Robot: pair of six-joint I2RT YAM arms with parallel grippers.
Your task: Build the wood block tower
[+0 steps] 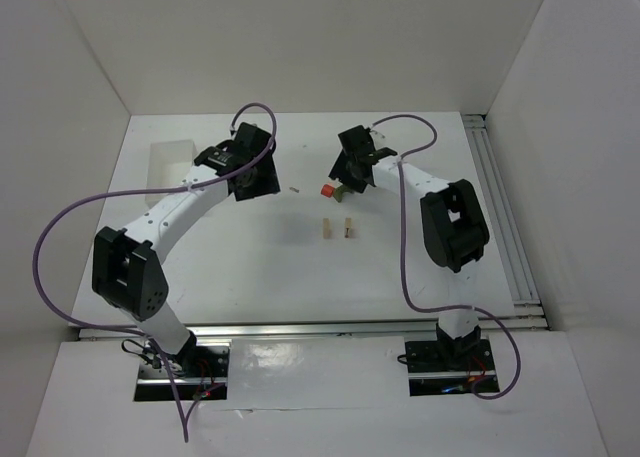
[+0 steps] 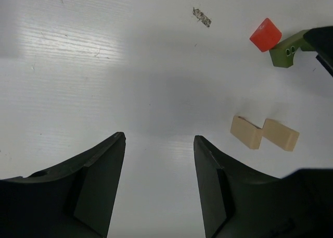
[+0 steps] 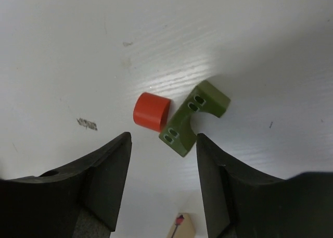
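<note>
The left arm (image 1: pixel 175 212) and right arm (image 1: pixel 455 222) reach out from the near edge and bend inward. Two tan blocks (image 1: pixel 337 229) lie side by side on the table (image 1: pixel 250 277). At their 10 o'clock the left claw (image 2: pixel 158 139) hangs wide open, empty. At their 12 o'clock the right claw (image 3: pixel 164 139), also wide open and empty, hovers over the green block, with the red block just beside it.

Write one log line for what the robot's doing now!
left gripper: open, empty | right gripper: open over green block | red block: beside it | tan blocks: unstacked
</note>
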